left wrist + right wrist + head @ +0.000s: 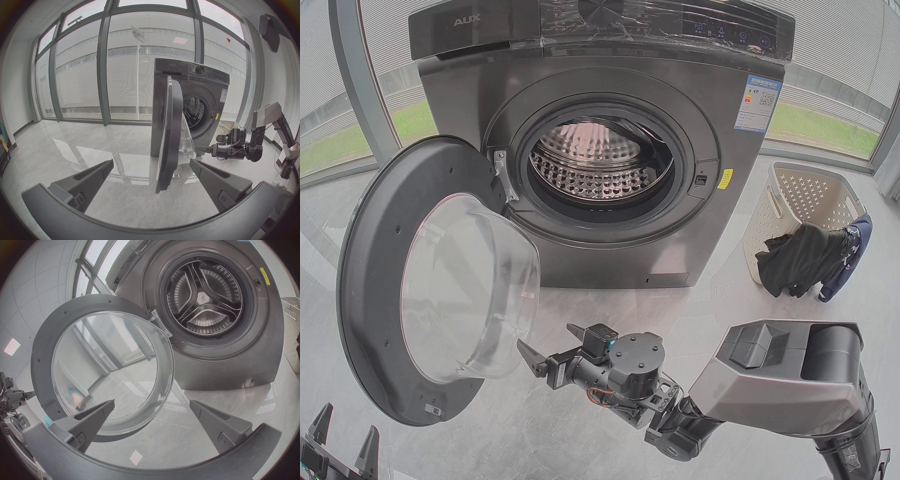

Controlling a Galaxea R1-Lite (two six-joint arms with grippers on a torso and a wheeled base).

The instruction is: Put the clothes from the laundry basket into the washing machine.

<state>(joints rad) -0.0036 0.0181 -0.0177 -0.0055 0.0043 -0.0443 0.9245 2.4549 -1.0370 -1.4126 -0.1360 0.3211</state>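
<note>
The grey washing machine (600,156) stands in front of me, its round door (431,281) swung wide to the left and its steel drum (600,162) bare inside. A cream laundry basket (800,194) sits on the floor to the machine's right, with dark clothes (800,259) and a navy garment (853,247) draped over its front rim. My right gripper (550,345) hangs open and empty low in front of the machine, near the door's glass bowl; in its wrist view (151,404) it faces the door (103,365) and drum (204,299). My left gripper (342,434) is open and empty at the lower left.
The open door (168,134) juts out over the floor between the two arms. Window walls run behind and beside the machine. Bare grey floor (700,306) lies between the machine's front and the basket.
</note>
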